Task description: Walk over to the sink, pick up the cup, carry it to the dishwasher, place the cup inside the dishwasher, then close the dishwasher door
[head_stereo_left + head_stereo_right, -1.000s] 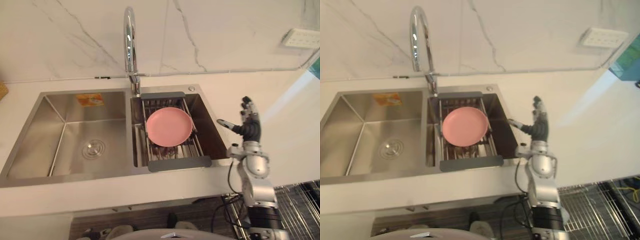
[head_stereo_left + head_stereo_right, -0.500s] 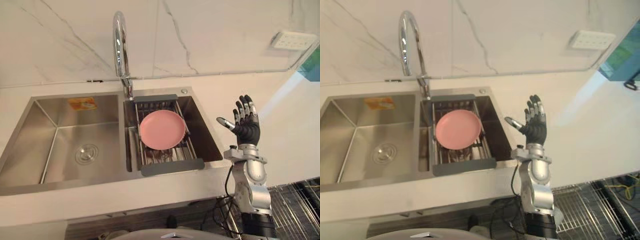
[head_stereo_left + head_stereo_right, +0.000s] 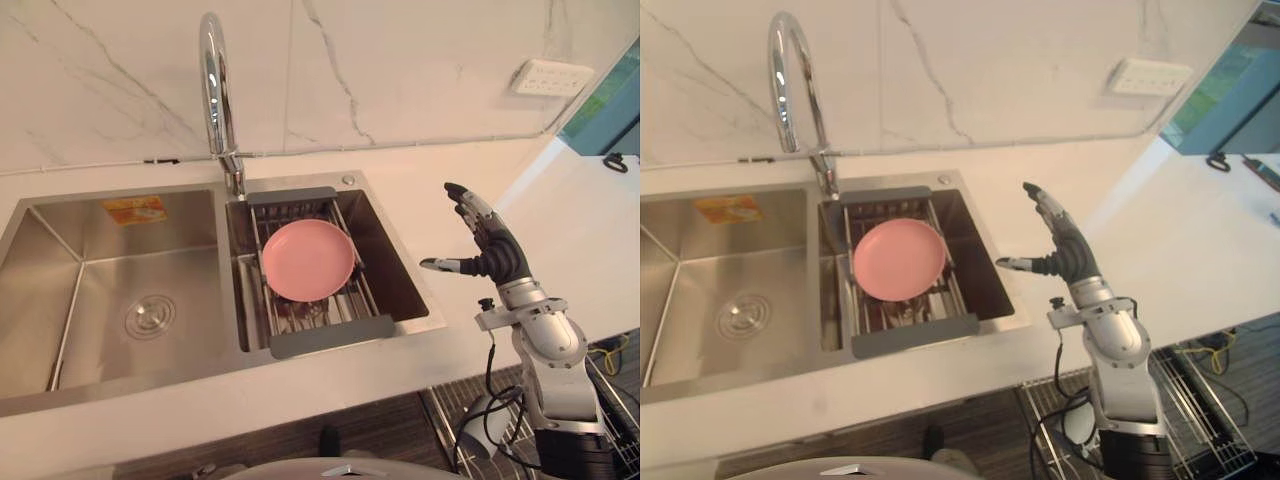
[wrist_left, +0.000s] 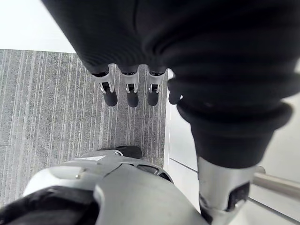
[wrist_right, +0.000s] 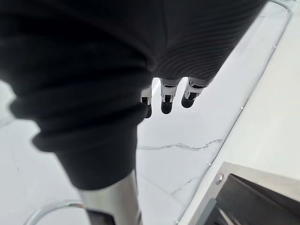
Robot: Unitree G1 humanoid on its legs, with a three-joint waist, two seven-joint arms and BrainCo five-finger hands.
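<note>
A steel double sink (image 3: 60,215) is set in the white counter. In its right basin a grey-framed wire rack (image 3: 330,335) carries a pink plate (image 3: 308,260) lying flat. My right hand (image 3: 490,250) is raised above the counter just right of the sink, open, its fingers spread and leaning toward the rack and its thumb pointing at the basin; it touches nothing. In the right wrist view its fingers (image 5: 166,98) stick out straight toward the marble wall. My left hand (image 4: 129,91) hangs over grey carpet, fingers relaxed and empty.
A tall chrome faucet (image 3: 212,90) stands behind the sink's divider. A wall socket (image 3: 550,77) sits at the upper right. White counter (image 3: 570,210) runs on to the right. A wire dishwasher rack (image 3: 1195,395) shows below the counter at the lower right.
The camera has swung right, so the sink sits further left in the picture. My right hand has tipped from upright to leaning toward the sink, still open.
</note>
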